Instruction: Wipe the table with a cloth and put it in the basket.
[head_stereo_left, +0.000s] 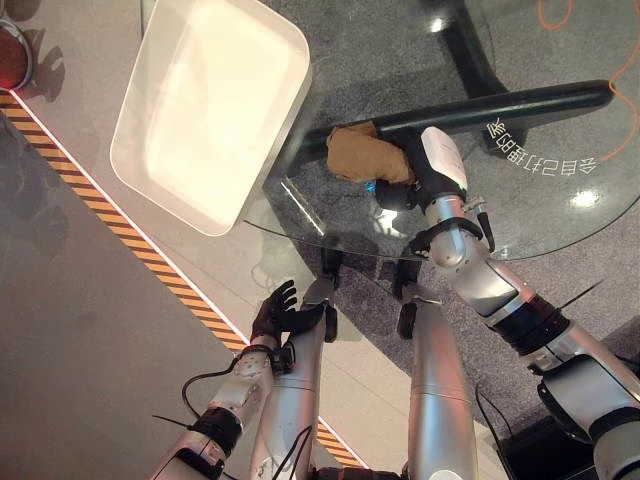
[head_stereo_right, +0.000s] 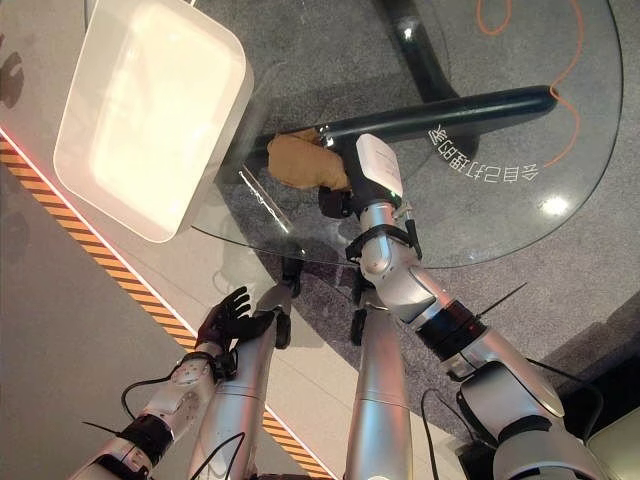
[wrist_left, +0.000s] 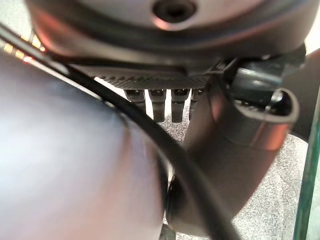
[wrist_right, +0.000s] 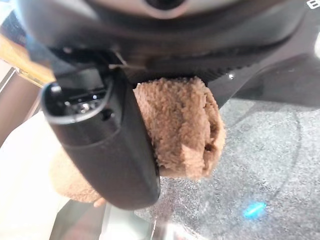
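A brown terry cloth (head_stereo_left: 360, 152) is held bunched above the round glass table (head_stereo_left: 530, 205), close to its left rim. My right hand (head_stereo_left: 425, 178) is shut on the cloth, which the right wrist view shows as a brown wad (wrist_right: 185, 125) pressed between thumb (wrist_right: 107, 145) and palm. The white rectangular basket (head_stereo_left: 135, 150) stands just left of the table, a short way from the cloth. My left hand (head_stereo_left: 280, 312) hangs open below the table's near edge, fingers (wrist_left: 157, 102) relaxed, holding nothing.
The table's dark base bar (head_stereo_left: 500, 105) shows through the glass, behind the cloth. An orange line is printed on the table top at the far right. Yellow-black striped tape (head_stereo_left: 100, 215) runs diagonally across the floor, and a red round object (head_stereo_left: 10, 55) sits far left.
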